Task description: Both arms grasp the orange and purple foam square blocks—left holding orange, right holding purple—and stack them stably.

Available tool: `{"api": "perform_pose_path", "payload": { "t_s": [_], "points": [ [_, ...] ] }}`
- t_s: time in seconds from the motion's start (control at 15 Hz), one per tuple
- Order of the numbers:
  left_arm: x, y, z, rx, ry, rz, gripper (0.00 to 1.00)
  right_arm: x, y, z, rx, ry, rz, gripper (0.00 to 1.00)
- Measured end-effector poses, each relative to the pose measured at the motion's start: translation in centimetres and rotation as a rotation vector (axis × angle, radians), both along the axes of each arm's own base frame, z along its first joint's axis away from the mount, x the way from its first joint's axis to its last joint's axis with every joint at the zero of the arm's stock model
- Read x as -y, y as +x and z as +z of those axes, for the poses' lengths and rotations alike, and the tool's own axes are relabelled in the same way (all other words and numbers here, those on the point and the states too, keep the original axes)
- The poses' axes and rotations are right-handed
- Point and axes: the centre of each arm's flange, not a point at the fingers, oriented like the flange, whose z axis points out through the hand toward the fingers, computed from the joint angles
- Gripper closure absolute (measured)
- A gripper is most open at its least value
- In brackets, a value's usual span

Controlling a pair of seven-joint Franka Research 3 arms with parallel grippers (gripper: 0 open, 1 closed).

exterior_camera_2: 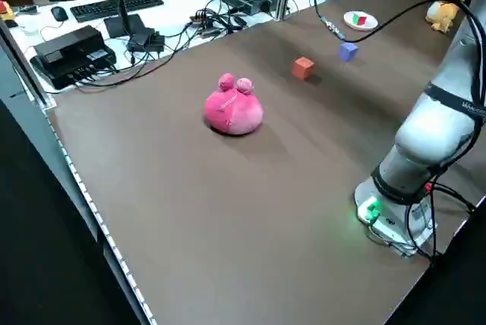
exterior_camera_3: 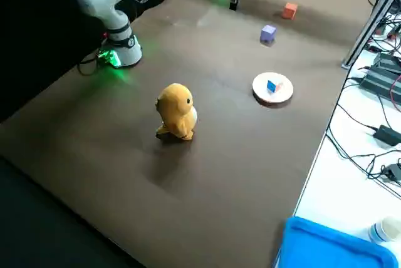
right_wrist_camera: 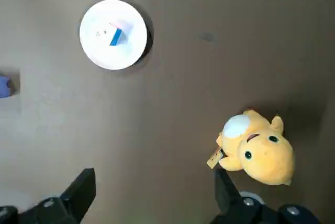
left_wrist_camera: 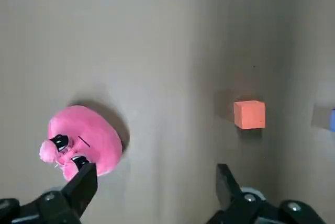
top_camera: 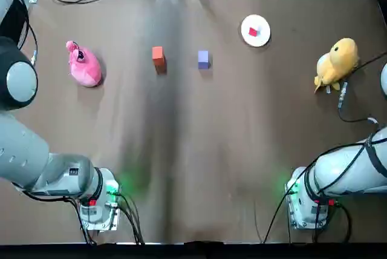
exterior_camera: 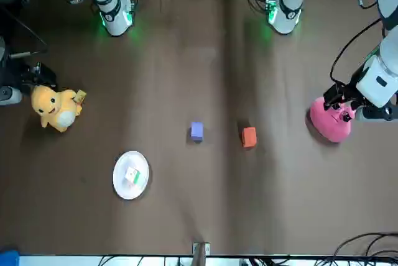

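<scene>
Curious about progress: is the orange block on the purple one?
No, the orange block and purple block lie apart on the table.

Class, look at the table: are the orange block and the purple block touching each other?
Apart. The top view shows a strip of bare table between the orange block and the purple block.

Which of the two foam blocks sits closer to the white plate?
The purple foam square block: it lies between the orange foam square block and the round white plate, apart from both.
</scene>
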Motion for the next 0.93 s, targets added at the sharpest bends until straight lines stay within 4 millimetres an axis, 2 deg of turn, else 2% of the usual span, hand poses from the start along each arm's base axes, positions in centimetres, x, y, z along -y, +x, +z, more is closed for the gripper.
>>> {"api": "perform_pose_path", "payload": {
  "t_s": [0.4,0.67,0.8,0.93],
  "points": [
    [-0.2,0.0,-0.2,-0.005,0.001,0.002,0.0,0.8,0.1,0.0,0.004,-0.002,-0.014,0.0],
    [0.1,0.6,-2.0,-0.038,0.001,-0.01,0.0,2.1,0.1,0.3,0.014,-0.002,-0.036,0.0],
    [0.8,1.1,-3.4,-0.06,0.001,-0.035,0.0,1.4,0.0,0.4,0.015,0.0,-0.024,0.0],
    [2.0,1.5,-5.2,-0.09,0.0,-0.061,0.0,-0.7,0.0,0.2,0.011,0.005,0.004,0.0]
  ]
}}
